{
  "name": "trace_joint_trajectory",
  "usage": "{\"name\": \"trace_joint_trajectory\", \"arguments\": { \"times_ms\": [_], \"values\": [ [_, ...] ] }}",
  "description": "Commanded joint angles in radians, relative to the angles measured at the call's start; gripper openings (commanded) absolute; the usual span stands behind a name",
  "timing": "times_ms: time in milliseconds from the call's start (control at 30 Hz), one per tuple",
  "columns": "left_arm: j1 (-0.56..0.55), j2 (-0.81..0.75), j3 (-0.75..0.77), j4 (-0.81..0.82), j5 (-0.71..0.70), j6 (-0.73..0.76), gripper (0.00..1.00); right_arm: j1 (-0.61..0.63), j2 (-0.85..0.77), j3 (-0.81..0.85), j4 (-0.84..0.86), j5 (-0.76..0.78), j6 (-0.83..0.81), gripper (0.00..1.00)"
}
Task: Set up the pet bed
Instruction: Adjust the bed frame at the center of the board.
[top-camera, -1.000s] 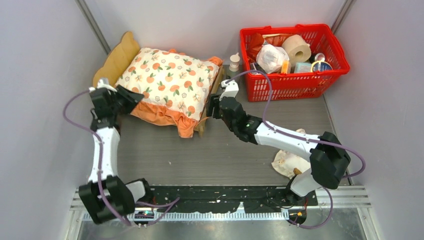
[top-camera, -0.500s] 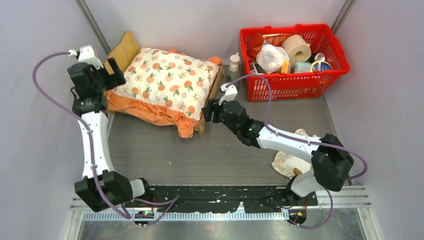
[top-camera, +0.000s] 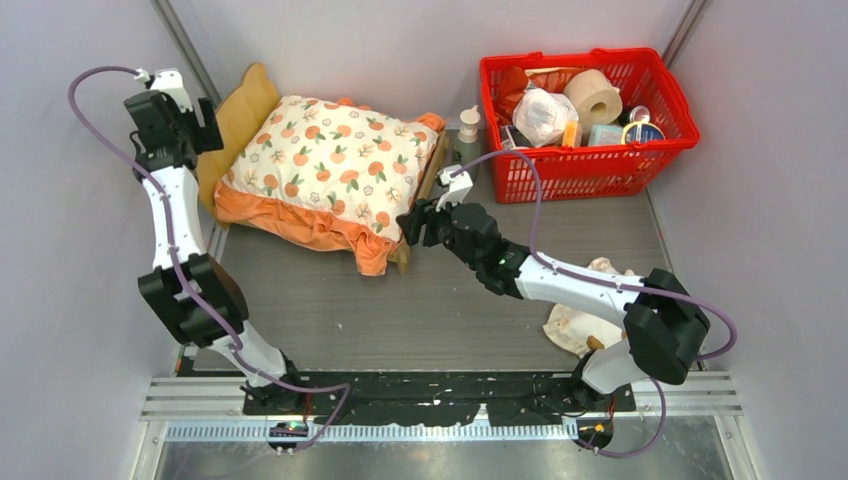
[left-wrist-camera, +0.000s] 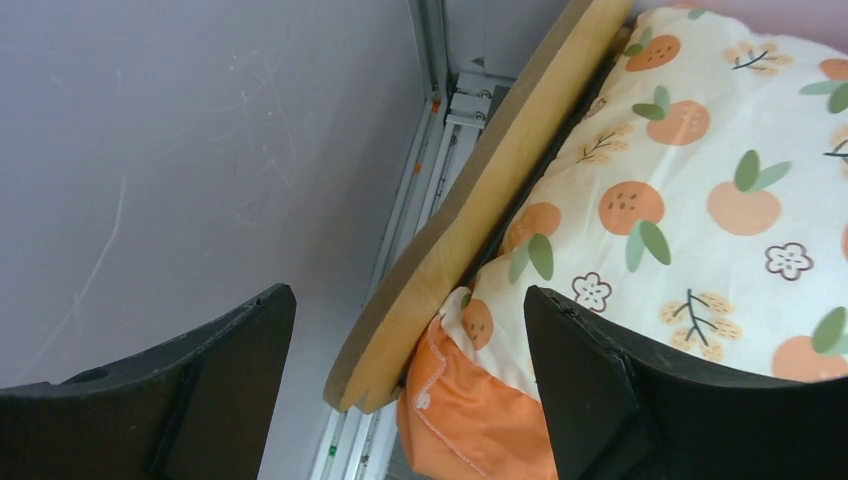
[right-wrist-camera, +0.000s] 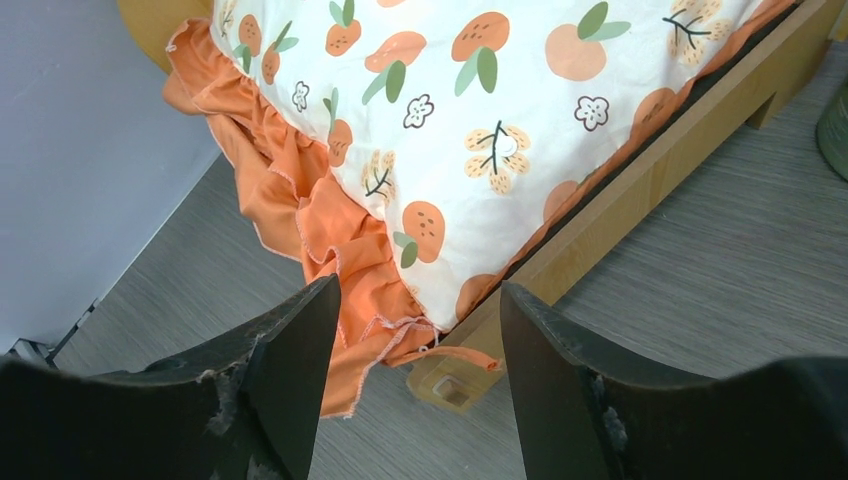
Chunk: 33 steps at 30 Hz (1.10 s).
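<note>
Light-wood pet bed (top-camera: 236, 112), scalloped headboard at its left end, standing on the grey wood-grain worktop (top-camera: 400, 310) at the far left, headboard close to the side wall. Cream cushion (top-camera: 335, 160) with orange fruit print and orange ruffles: lying on the pet bed, covering its base, ruffle spilling over the near edge and the near foot corner. Left tool (top-camera: 205, 128): at the headboard end of the pet bed, raised beside the wall; in the left wrist view its jaws stand wide apart and released, nothing between them but the headboard edge seen beyond. Right tool (top-camera: 412, 222): at the near foot corner of the pet bed; jaws parted, grasping nothing, with the ruffle and wooden corner leg seen past the gap; contact with the ruffle possibly none, though the view does not settle it. Green bottle (top-camera: 468, 125) with a white pump top: upright just beyond the foot end of the pet bed. Red basket (top-camera: 585, 165): right of the pet bed past the bottle, filled with assorted goods including a toilet roll (top-camera: 593, 97). Small cream frilled pillow (top-camera: 572, 325): well apart from the pet bed, near right, partly under the right arm.
</note>
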Motion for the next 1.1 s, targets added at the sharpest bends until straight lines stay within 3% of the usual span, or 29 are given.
{"name": "trace_joint_trajectory", "arguments": {
  "times_ms": [0, 167, 233, 367, 500, 833, 1067],
  "values": [
    [0.014, 0.071, 0.084, 0.0, 0.041, 0.06, 0.88, -0.002, -0.01, 0.001, 0.086, -0.029, -0.023, 0.66],
    [0.023, 0.157, 0.146, -0.005, 0.104, 0.059, 0.77, -0.012, 0.009, 0.009, 0.106, -0.04, -0.028, 0.66],
    [0.023, 0.181, 0.165, -0.025, 0.092, 0.06, 0.67, -0.017, 0.01, 0.009, 0.109, -0.044, -0.029, 0.66],
    [0.023, 0.185, 0.128, -0.011, 0.097, 0.036, 0.57, -0.028, 0.0, 0.004, 0.102, -0.039, -0.04, 0.66],
    [0.023, 0.153, 0.075, -0.02, 0.162, 0.003, 0.33, -0.045, -0.016, -0.01, 0.093, -0.03, -0.055, 0.66],
    [0.02, -0.027, -0.055, -0.077, 0.114, -0.053, 0.03, -0.063, -0.079, -0.041, 0.049, -0.01, -0.086, 0.66],
    [0.02, -0.176, -0.16, -0.187, -0.012, -0.03, 0.0, -0.067, -0.106, -0.068, 0.025, 0.009, -0.104, 0.67]
  ]
}}
